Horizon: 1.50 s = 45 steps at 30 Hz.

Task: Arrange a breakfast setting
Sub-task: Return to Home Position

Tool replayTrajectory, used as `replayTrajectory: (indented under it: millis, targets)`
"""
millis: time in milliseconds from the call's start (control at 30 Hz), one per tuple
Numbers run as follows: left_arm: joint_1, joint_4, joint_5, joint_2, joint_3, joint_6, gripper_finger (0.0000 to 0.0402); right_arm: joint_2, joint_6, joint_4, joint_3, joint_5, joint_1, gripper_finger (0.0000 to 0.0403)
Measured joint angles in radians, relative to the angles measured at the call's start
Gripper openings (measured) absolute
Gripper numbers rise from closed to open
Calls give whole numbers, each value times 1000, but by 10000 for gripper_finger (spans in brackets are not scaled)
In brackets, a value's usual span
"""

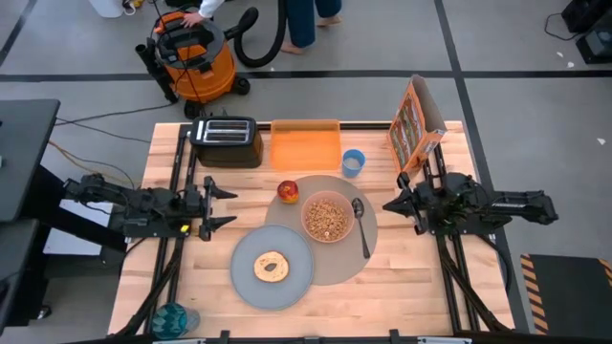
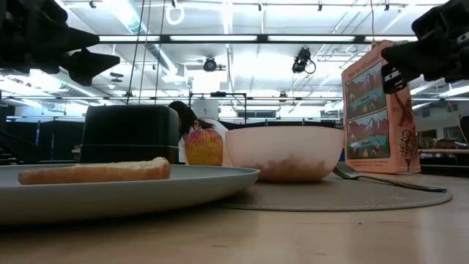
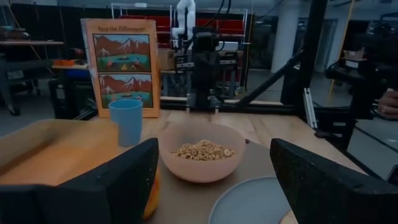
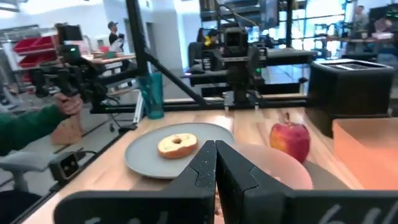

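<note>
Nearly finished: the retreat is where it could slip

From where I stand, the left pincer hangs released, fingers spread and empty, just left of the plate carrying the bagel. A low sweep homeward could clip that rim and shove the plate askew on the placemat. The apple, the bowl of cereal and the spoon sit on the mat, with the cup just beyond its edge. The right pincer is clenched on nothing, near the spoon. I judge the cereal box, close beside that arm, the likeliest casualty: a careless swing would topple it across the counter.
</note>
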Motion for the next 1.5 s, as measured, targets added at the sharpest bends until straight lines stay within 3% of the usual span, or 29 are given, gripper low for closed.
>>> replayTrajectory:
  millis: [133,300,633,867,1067,1200,1500]
  targets:
    - [0,-5,7,-17,0,46,318,25,62,-9,0,88,0,10]
    - [27,-9,93,-25,0,88,318,7,54,-10,0,90,0,9]
    - [296,-20,415,-22,-2,25,318,21,-10,-27,0,211,0,26]
    - [405,-45,403,-19,-2,36,318,20,-13,-25,0,211,-1,25]
    - [405,-38,377,-7,-2,-7,318,20,-13,-25,0,211,-1,25]
    - [385,-39,311,-8,-2,18,318,20,-13,-25,0,211,-1,24]
    - [318,-24,285,-7,-2,69,318,20,-13,-25,0,210,-1,25]
